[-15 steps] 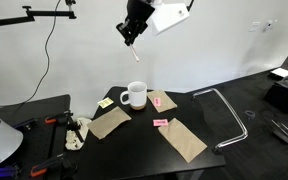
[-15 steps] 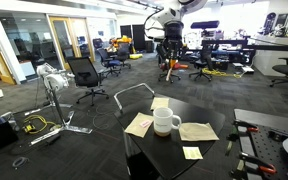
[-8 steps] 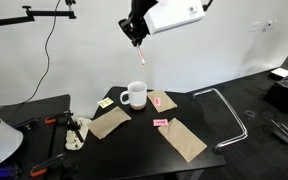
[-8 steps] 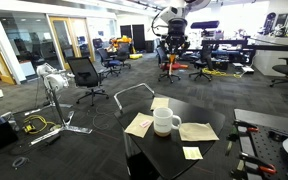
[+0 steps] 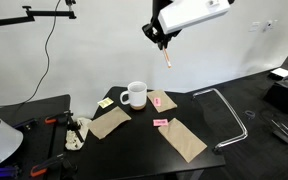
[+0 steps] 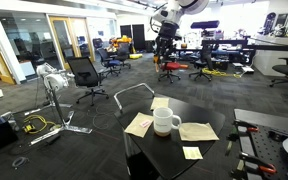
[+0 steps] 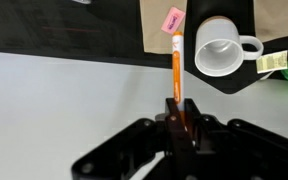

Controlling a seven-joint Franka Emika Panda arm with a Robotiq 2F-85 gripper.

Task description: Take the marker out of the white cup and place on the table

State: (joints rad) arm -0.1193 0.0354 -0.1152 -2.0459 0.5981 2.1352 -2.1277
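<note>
Since the earlier frame, the black gripper (image 5: 161, 38) has been carried sideways, away from the plain white ceramic mug (image 5: 134, 95). The thin orange marker (image 7: 176, 70) is clamped in its jaws, high above the matte black table (image 5: 144, 140).

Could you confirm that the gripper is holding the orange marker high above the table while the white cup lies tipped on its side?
Not quite: the white cup stands upright on the table, as an exterior view shows. The rest holds: the gripper grips the marker high above the table.
</note>
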